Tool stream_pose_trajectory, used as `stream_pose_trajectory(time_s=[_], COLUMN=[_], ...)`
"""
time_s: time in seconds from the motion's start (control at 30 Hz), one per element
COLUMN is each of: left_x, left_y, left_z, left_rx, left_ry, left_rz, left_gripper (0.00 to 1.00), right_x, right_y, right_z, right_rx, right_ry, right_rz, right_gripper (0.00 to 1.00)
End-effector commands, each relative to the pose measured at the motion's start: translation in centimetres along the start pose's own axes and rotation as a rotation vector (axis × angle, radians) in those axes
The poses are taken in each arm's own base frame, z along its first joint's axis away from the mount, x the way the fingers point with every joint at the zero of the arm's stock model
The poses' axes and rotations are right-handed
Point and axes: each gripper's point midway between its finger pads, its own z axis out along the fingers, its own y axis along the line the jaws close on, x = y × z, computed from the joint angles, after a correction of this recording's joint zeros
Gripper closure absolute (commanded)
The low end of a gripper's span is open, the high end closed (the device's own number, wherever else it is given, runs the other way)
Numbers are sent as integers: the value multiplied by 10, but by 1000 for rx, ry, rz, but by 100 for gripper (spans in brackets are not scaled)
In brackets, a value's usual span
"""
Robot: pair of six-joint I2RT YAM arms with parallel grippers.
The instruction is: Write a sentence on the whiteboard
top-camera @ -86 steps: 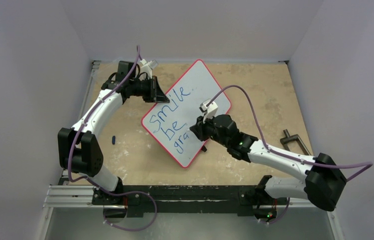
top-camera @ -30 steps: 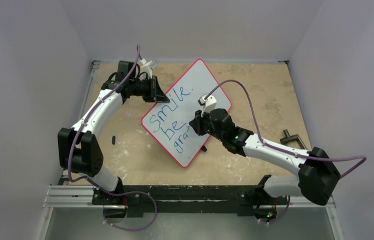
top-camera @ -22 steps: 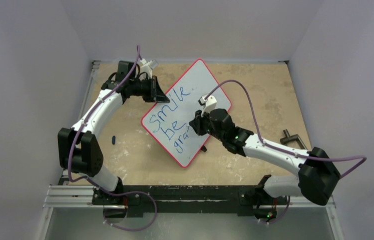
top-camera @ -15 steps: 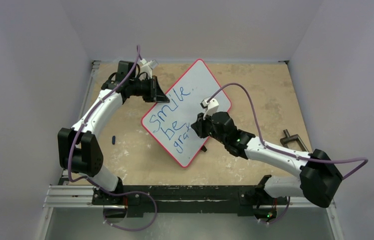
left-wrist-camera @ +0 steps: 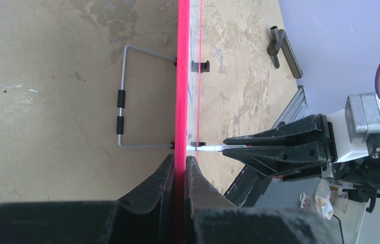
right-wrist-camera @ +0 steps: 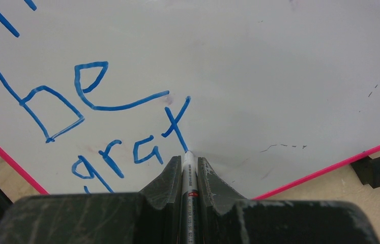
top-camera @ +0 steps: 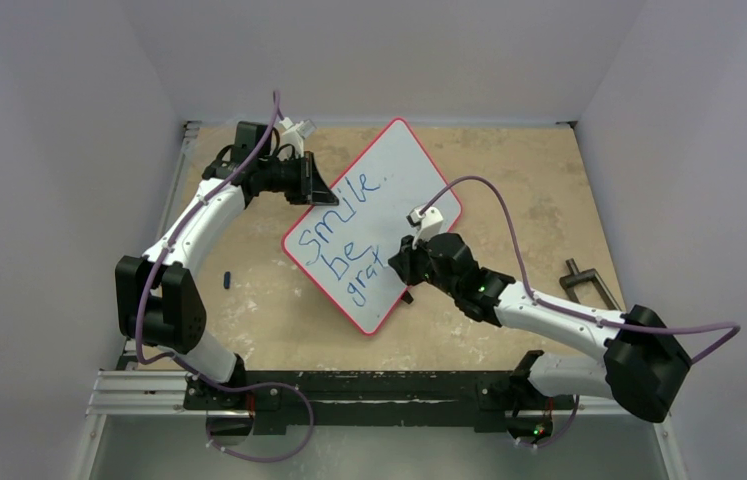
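The whiteboard [top-camera: 399, 170], white with a thin red rim, lies slanted in the middle of the table. The sentence [top-camera: 342, 243] in blue reads "smile", "be" and "grat" in three slanted lines. My left gripper [top-camera: 315, 192] is shut on the whiteboard's upper-left rim, seen edge-on in the left wrist view, where the red rim [left-wrist-camera: 182, 76] runs between the left gripper [left-wrist-camera: 180, 160] fingers. My right gripper [top-camera: 396, 263] is shut on a marker [right-wrist-camera: 190, 175]. The marker's tip touches the board at the foot of the "t" [right-wrist-camera: 176, 122]. The marker [left-wrist-camera: 209, 149] shows beside the board in the left wrist view.
A wire stand [left-wrist-camera: 121, 109] sticks out behind the board. A small blue cap [top-camera: 227, 279] lies on the table to the left. A metal clamp [top-camera: 589, 283] lies near the right wall. A black foot [right-wrist-camera: 371, 171] sits under the board's lower rim.
My right gripper has slid the marker down the board toward the near edge, and a "t" now stands after "gra". The left arm and the board have not moved.
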Motion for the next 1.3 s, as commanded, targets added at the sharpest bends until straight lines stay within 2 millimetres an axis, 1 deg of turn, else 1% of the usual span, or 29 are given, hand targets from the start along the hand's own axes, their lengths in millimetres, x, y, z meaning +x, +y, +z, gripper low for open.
stream_pose_trajectory(time_s=[0.0,0.2,0.33,0.6,0.73,0.97,1.1,1.27], left_x=[-21,-21,-21,-21,-21,-22,-21,-21], left_y=[-12,-12,-12,-12,-12,-13,-13,-14], left_z=[-15,-15,-15,-16,-16,-18,-18,-19], left_rx=[-19,-19,-22,-25,-27,-28,-28,-29], left_ry=[-90,-90,-90,-91,-93,-96,-97,-98], left_rz=[90,91,92,93,95,100,101,103], left_gripper=[100,100,100,100,100,100,100,100], right_x=[-3,-15,-27,-43,-53,-77,-83,-86], right_y=[-7,-8,-4,1,4,8,3,-1], right_z=[-3,-1,2,7,3,-15,-16,-12], right_rx=[34,54,54,51,51,42,67,78], right_ry=[-13,-27,-44,-62,-77,-143,-156,-157], right_rz=[1,-22,-33,-38,-32,-15,-26,-34], right_gripper=[100,100,100,100,100,100,100,100])
